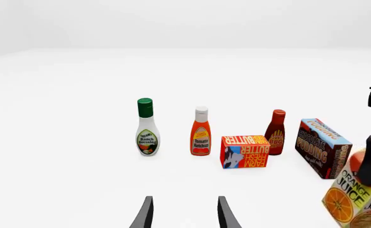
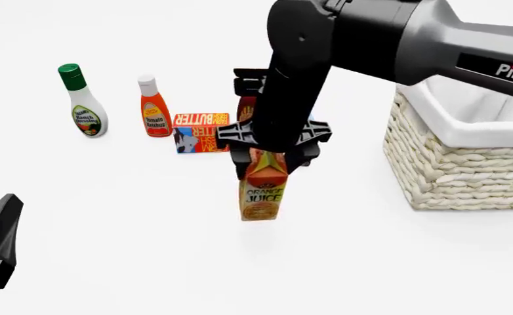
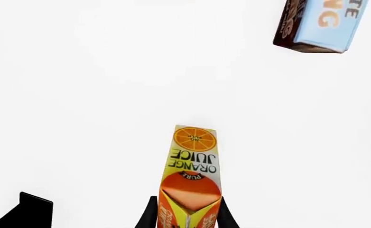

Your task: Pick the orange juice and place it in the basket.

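The juice is gripped at its top by the right gripper, to be carried to the basket.

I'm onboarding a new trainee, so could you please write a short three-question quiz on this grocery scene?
1. True or false: the right gripper is closed on the top of the orange juice carton.
2. Which item stands farthest left in the front view? A) ketchup bottle B) ranch dressing bottle C) butter box
3. Fill in: the left gripper is open and holds ____.

Key:
1. True; its fingers sit on both sides of the carton's top.
2. B.
3. Nothing. The basket waits to the carton's right in the front view.
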